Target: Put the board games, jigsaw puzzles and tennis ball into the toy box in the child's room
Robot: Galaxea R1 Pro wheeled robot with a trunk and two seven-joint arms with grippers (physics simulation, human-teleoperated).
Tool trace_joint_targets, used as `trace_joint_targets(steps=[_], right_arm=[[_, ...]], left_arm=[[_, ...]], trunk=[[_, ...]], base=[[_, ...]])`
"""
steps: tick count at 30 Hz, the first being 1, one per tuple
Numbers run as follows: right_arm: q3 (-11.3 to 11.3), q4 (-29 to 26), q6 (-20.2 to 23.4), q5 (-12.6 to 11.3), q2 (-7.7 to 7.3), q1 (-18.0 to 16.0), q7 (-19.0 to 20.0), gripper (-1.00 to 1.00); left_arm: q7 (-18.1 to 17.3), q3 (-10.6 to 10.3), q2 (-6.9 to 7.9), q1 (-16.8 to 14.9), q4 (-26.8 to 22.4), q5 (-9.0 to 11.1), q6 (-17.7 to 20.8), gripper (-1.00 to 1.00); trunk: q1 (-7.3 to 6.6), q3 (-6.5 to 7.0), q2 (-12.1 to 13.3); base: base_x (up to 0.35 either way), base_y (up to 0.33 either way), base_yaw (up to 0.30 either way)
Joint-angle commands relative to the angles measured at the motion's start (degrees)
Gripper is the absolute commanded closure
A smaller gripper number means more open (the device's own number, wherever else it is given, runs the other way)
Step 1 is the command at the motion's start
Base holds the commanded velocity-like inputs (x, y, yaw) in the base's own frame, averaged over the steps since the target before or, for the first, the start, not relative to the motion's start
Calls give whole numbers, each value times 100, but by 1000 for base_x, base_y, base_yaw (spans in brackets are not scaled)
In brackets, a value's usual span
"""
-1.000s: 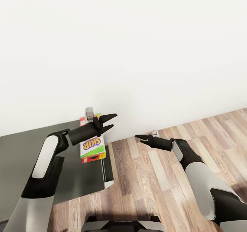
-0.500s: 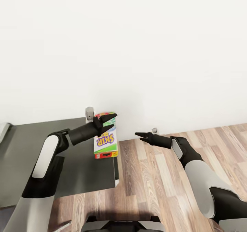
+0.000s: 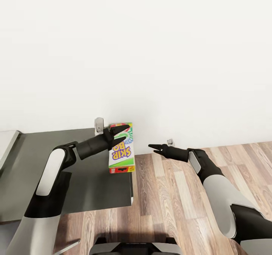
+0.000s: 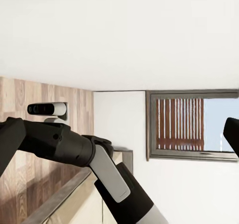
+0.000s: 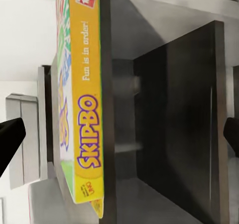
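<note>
The Skip-Bo box [image 3: 121, 148] lies flat on the far right corner of the dark-topped desk [image 3: 75, 187], its long right side along the desk's right edge; its far end is partly hidden behind the left hand [image 3: 120, 133], so whether the box reaches the wall cannot be told. The left hand hovers above that far end with its two fingers apart and nothing between them. In the right wrist view the box [image 5: 84, 109] shows its yellow side panel (printed "Fun is in order!"), cut off at the frame's edge, with the dark desk front behind it. The small grey object [image 3: 99, 125] just left of the box is the camera on the left wrist. The right hand [image 3: 155, 148] hangs over the wooden floor [image 3: 181, 194], well apart from the desk, its fingers slightly parted and empty. At the far left a lighter grey desk top [image 3: 5, 143] is cut off by the frame. The floor to the right of the desk is open up to the white wall [image 3: 151, 59].
</note>
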Motion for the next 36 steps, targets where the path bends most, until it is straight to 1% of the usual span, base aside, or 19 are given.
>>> trace_joint_targets(steps=[1, 13, 27, 36], right_arm=[[-9, 1, 30, -13, 1, -5, 9, -100], [-7, -4, 20, -13, 16, -19, 6, -100], [0, -18, 15, -6, 26, -133, 4, -100], [-3, 1, 14, -5, 11, -154, -1, -100]], left_arm=[[60, 2, -2, -3, -4, 60, 15, -100], [68, -3, -9, -3, -4, 62, 15, -100], [76, -9, -8, -3, -4, 60, 15, -100], [83, -15, -12, -3, -4, 60, 15, -100]], trunk=[[1, -5, -5], [1, -5, -5], [1, -5, -5], [1, -5, -5]], base=[[0, 0, 29], [0, 0, 15], [0, 0, 6], [0, 0, 55]])
